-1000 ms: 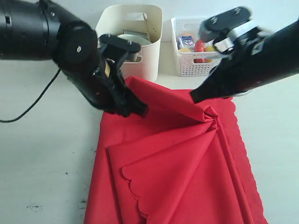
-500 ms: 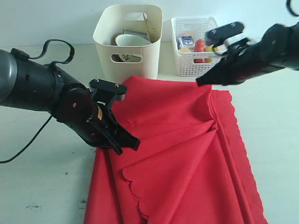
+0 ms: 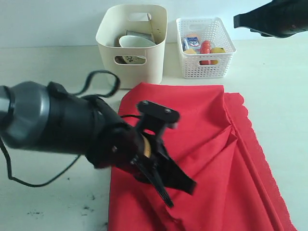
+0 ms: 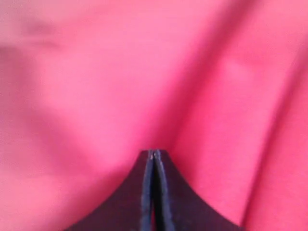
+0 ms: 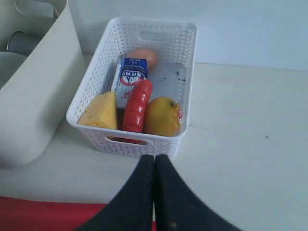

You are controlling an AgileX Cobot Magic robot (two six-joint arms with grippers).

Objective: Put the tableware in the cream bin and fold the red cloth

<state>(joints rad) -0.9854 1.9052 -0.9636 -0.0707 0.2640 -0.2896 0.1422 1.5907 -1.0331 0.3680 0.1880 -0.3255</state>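
Observation:
The red cloth (image 3: pixel 216 144) lies rumpled and partly folded in front of the cream bin (image 3: pixel 132 57). Inside the bin sits tableware, with a pale bowl (image 3: pixel 137 42) showing at the top. My left gripper (image 3: pixel 181 191) is low on the near half of the cloth, its jaws shut on a pinch of the red cloth (image 4: pixel 96 86), with creases running out from the left gripper (image 4: pixel 153 152). My right gripper (image 3: pixel 237 20) hangs raised at the back right, shut and holding nothing. The right gripper (image 5: pixel 155 156) points at the white basket, with a strip of red cloth (image 5: pixel 48 216) below it.
A white lattice basket (image 3: pixel 226 60) stands right of the bin, holding a milk carton (image 5: pixel 130 77), sausage (image 5: pixel 137 106), lemon (image 5: pixel 162 116), cheese wedge (image 5: pixel 100 111) and egg (image 5: pixel 143 56). A black cable (image 3: pixel 29 182) trails over the table at left.
The left gripper has travelled from the cloth's back left toward the front, pulling a fold with it. The right gripper left the cloth's back edge and rose to the back right.

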